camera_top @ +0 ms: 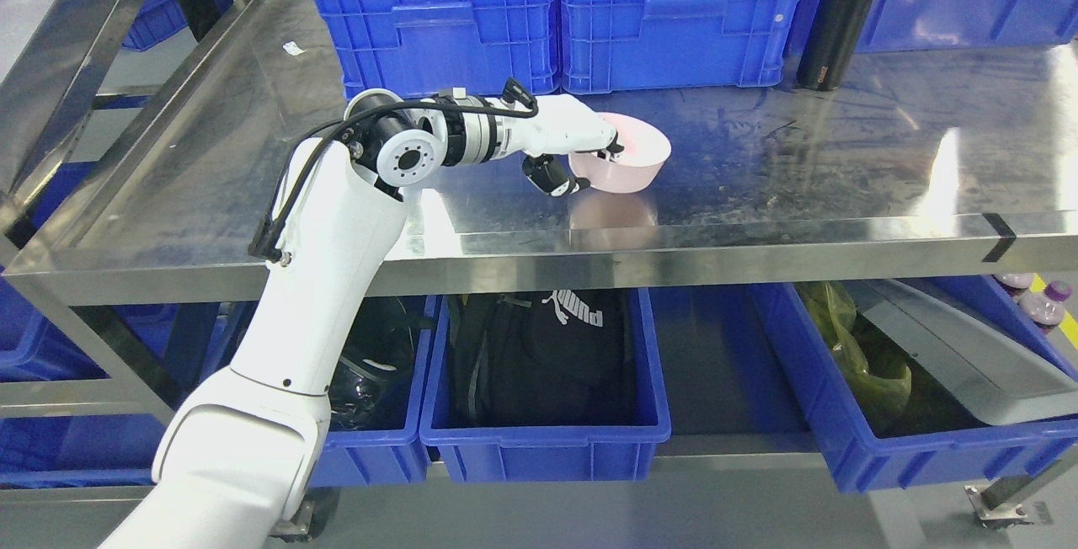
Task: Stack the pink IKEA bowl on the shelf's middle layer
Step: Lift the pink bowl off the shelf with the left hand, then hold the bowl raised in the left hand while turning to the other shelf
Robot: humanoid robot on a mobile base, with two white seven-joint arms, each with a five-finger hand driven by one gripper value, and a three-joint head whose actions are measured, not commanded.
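Observation:
A pink bowl [627, 157] sits on the steel shelf surface [800, 162], a little in front of the blue crates. My left hand [589, 163] reaches in from the left and grips the bowl's left rim, fingers over the top edge and thumb [556, 180] low against the outer wall. The bowl rests on the shelf, upright or barely tilted. Whether it is one bowl or a nested pair cannot be told. My right arm does not show.
Two blue crates [556, 18] stand at the back of the shelf, with a black bottle [838, 14] to their right. Below, blue bins hold a black bag [539, 355] and a yellow-green bag [851, 347]. Steel frame posts [50, 52] rise at the left.

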